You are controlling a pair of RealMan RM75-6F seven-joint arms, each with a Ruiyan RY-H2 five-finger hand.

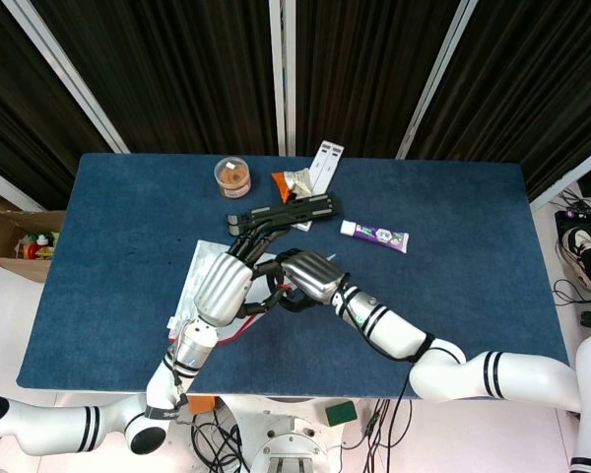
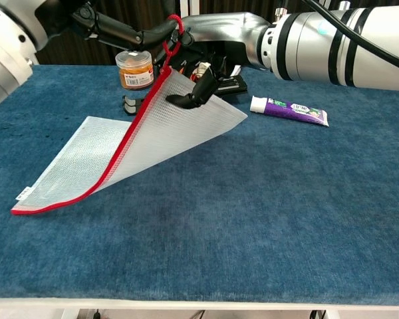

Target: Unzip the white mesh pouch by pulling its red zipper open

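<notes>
The head view looks steeply down on the whole tabletop [image 1: 453,276] from high above; the chest view faces forward, low and close across the same tabletop.

This looks like a robotics lab or test cell. A table [image 1: 453,296] covered in blue felt stands before black curtains [image 1: 177,69] hung between white frame bars. Loose cables [image 1: 571,286] trail over the pale floor at the right, and a cardboard box [image 1: 15,241] of oddments sits at the left.
</notes>
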